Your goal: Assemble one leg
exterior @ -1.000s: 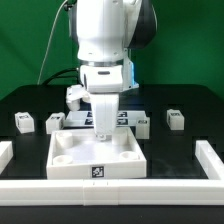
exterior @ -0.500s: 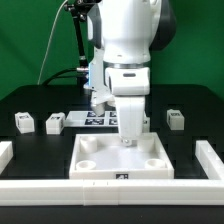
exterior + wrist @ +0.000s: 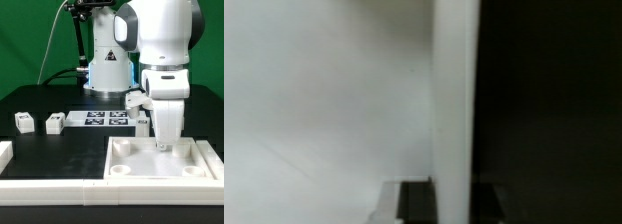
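The large white panel [image 3: 160,160] with round corner sockets lies at the exterior view's right, in the corner of the white rail. My gripper [image 3: 165,140] reaches straight down and is shut on the panel's back wall. In the wrist view the gripper [image 3: 452,188] has that white wall [image 3: 455,90] between its dark fingers [image 3: 409,203]. Two small white legs with tags [image 3: 24,121] [image 3: 54,122] stand at the left, far from the gripper. Another leg [image 3: 141,122] shows partly beside the gripper.
The marker board [image 3: 105,119] lies behind the panel on the black table. A white rail [image 3: 50,186] runs along the front, with short side pieces at the left [image 3: 5,152] and right [image 3: 213,155]. The arm's base [image 3: 105,65] stands at the back.
My gripper has slid the panel across the table from the middle to the exterior view's right, up to the right rail. The legs at the left have not moved.
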Robot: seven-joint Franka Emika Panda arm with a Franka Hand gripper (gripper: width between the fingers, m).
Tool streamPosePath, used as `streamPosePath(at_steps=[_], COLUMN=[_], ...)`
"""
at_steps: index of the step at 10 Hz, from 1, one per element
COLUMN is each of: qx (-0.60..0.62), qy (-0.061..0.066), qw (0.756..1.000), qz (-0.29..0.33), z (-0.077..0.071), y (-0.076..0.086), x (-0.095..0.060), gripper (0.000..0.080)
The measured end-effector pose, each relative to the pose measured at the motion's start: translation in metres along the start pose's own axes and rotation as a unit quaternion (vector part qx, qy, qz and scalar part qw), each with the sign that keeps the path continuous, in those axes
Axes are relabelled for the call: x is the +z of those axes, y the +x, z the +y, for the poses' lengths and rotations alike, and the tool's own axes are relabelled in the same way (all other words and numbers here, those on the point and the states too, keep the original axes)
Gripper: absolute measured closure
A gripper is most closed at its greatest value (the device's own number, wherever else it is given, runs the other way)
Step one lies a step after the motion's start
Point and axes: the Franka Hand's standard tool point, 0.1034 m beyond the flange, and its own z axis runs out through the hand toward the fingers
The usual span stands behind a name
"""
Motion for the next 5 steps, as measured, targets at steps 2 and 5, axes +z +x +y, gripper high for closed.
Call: streamPosePath(at_steps=[2, 5], qx=[0.013, 0.014], qy=[0.010, 0.011], qw=[1.000, 1.000], qz=[-0.005, -0.006], z=[-0.0001, -0.0002], y=[0.0036, 0.0030], x=[-0.0001, -0.0001], gripper=[0.0738, 0.0738])
